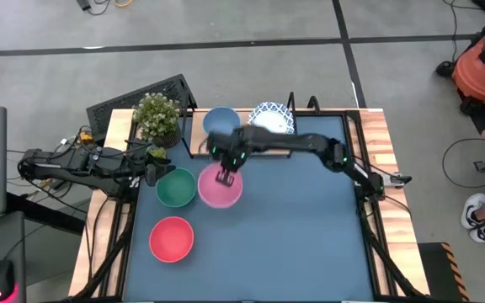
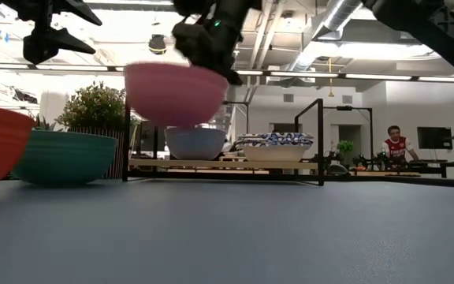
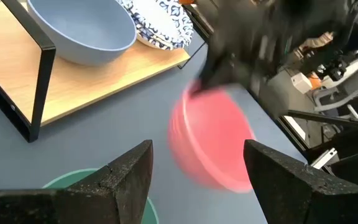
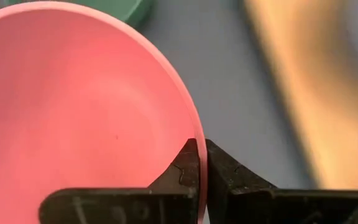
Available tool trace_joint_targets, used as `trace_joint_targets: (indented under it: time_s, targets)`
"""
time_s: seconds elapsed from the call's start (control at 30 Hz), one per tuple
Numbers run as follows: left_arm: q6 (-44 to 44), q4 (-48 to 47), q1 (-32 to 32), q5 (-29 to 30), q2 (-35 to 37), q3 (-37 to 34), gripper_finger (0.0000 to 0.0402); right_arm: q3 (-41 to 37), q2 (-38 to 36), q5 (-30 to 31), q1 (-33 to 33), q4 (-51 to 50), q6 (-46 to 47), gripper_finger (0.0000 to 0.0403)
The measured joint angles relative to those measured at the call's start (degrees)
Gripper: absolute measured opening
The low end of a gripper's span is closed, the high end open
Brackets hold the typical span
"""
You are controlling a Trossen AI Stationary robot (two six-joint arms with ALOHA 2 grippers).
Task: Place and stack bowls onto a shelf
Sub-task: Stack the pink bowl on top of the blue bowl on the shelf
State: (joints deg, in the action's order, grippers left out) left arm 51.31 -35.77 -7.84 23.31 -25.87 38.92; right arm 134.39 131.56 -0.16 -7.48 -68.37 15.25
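Right pincer (image 4: 197, 163) clamped on rim of pink bowl (image 2: 176, 92), held clear above counter (image 2: 235, 237); gap beneath visible only in low view. Beyond it: shelf (image 1: 199, 143) carrying blue bowl (image 1: 221, 121) and patterned bowls (image 1: 271, 117). Green bowl (image 1: 175, 187) just beside. Left pincer (image 3: 197, 180) open, near green bowl.

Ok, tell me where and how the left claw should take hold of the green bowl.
Pinch the green bowl by its rim on the left side, nearest the open left claw. It sits upright on the blue mat, so come down from above, one finger inside the wall and one outside.
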Motion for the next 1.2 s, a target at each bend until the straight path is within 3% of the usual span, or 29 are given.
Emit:
trace_joint_targets:
  time_s: [0.2, 0.33, 0.5, 1.2]
  targets:
    - [0.0, 0.0, 0.0, 0.0, 0.0, 0.0, 0.0235, 0.5, -6.6, 1.8, -8.2, 4.1, 4.1, 0.0024]
    - [-0.7, 0.0, 0.0, 0.4, 0.0, 0.0, 0.0235, 0.5, -7.7, 4.3, -13.4, 10.5, 8.0, 0.0024]
    - [-2.1, -0.5, 0.0, 0.7, 0.0, 0.0, 0.0235, 0.5, -6.5, 2.4, -18.5, 16.8, 10.9, 0.0024]
    - [4.4, -0.8, 0.1, 10.5, 0.0, 0.0, 0.0235, 0.3, -0.9, -1.7, -22.9, 12.9, 3.7, 0.0024]
